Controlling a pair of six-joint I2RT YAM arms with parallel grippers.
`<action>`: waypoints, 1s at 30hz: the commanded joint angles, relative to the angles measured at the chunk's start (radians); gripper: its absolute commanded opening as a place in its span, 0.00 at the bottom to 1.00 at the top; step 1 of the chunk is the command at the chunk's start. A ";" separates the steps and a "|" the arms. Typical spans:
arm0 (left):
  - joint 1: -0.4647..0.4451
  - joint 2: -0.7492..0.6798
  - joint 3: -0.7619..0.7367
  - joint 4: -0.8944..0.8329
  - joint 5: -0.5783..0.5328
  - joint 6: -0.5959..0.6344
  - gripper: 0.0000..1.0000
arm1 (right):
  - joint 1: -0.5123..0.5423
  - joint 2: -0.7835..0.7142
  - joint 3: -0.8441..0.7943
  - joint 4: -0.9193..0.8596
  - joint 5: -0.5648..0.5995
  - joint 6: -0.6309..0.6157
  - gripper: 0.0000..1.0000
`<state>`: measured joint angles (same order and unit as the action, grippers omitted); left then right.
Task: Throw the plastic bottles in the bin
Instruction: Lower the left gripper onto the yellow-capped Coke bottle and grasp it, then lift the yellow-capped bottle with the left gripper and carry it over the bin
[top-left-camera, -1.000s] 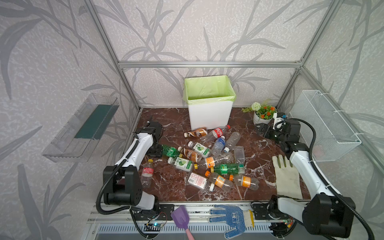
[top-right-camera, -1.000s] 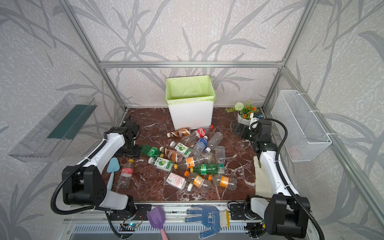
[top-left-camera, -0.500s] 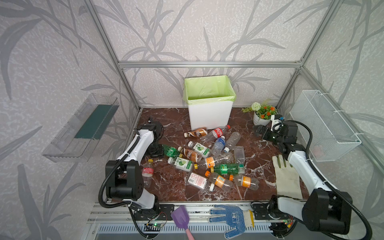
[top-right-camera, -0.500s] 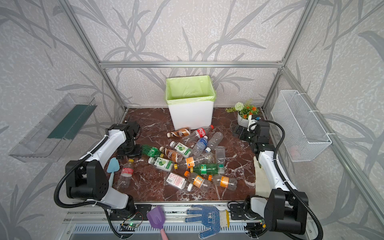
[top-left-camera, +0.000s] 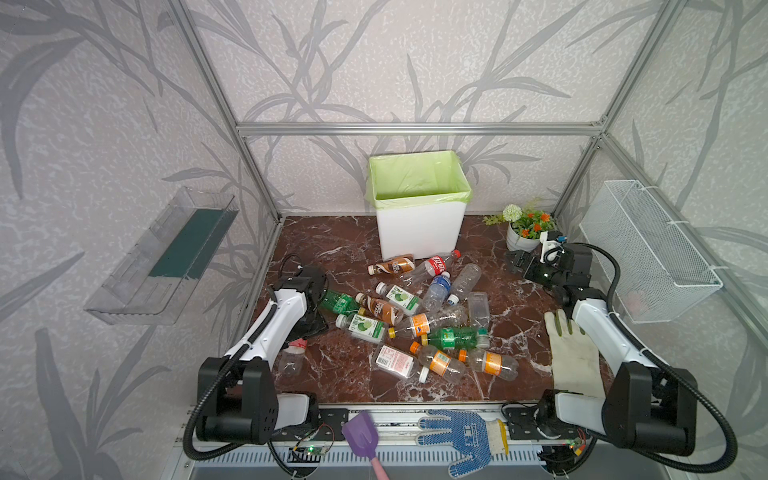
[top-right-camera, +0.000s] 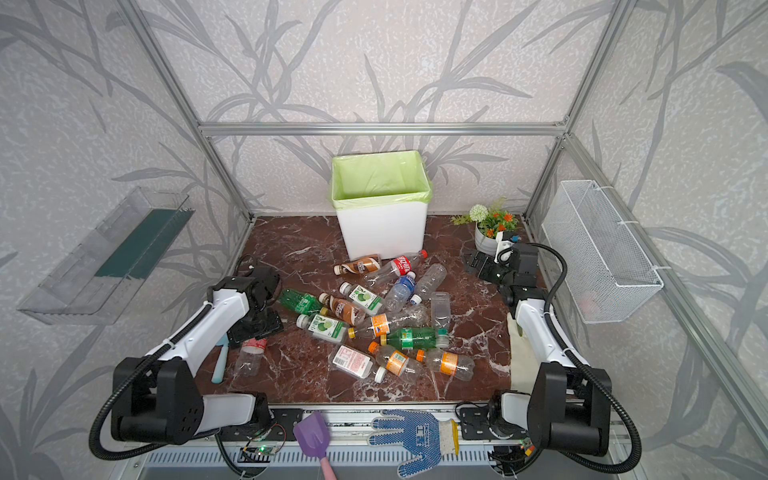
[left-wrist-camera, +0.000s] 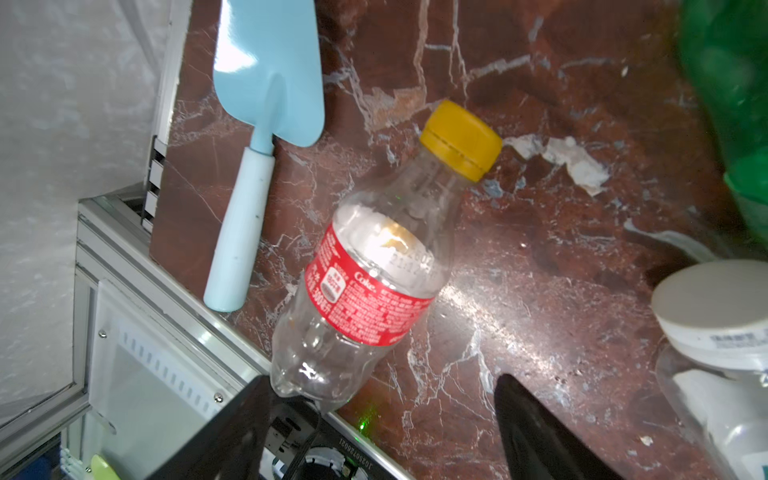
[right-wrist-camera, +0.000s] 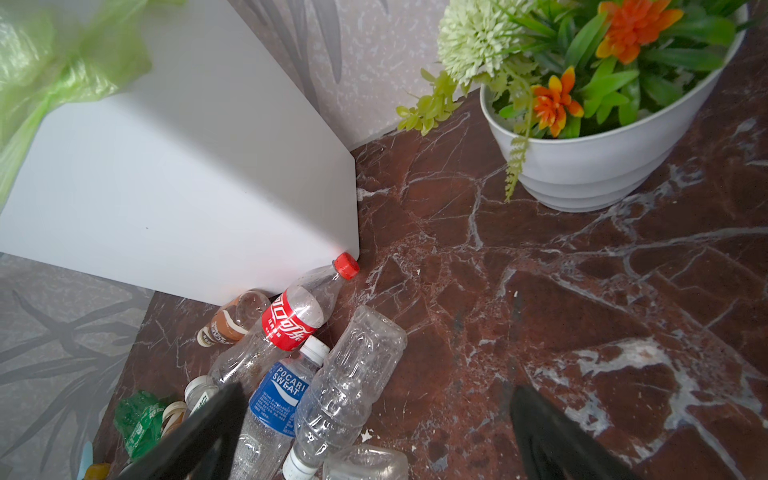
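No bottle shows in the bin (top-left-camera: 419, 237) yet: the bottles (top-left-camera: 451, 336) all lie on the table (top-left-camera: 332, 249), most piled mid-table just near of it. The left gripper (left-wrist-camera: 378, 395), jaws spread and empty, has swung nearer, over the red-label bottle (left-wrist-camera: 365, 286) at near left. The right gripper (right-wrist-camera: 376, 395), jaws wide and empty, has edged left from the pot (right-wrist-camera: 602, 166).

The tabletop (top-left-camera: 332, 249) looks like polished red-brown marble with white veins, shiny enough to throw glare. The plastic bottles (top-left-camera: 419, 324) are thin and glossy, several of them dented, with slick printed labels. The bin (top-left-camera: 419, 232) is smooth matt white plastic, and its liner (top-left-camera: 415, 178) is thin crinkled green film. The basket (top-left-camera: 648, 249) is white-coated wire mesh, the frame bar (top-left-camera: 415, 128) is dull silvery metal, and the cream glove (top-left-camera: 573, 357) looks matt and rubbery.
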<state>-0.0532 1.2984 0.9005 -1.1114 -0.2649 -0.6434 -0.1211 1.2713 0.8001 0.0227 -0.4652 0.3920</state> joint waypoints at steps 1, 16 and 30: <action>-0.002 -0.020 -0.051 0.059 -0.056 -0.045 0.86 | 0.004 0.007 -0.012 0.022 -0.013 -0.003 0.99; -0.002 0.119 -0.079 0.185 0.023 -0.042 0.56 | -0.002 0.056 0.024 -0.028 -0.009 -0.020 0.99; 0.000 -0.203 0.269 0.371 0.049 0.092 0.40 | -0.005 0.065 0.096 -0.104 0.046 -0.073 0.99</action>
<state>-0.0525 1.2011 1.0161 -0.8604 -0.1921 -0.6193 -0.1207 1.3457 0.8524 -0.0513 -0.4442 0.3519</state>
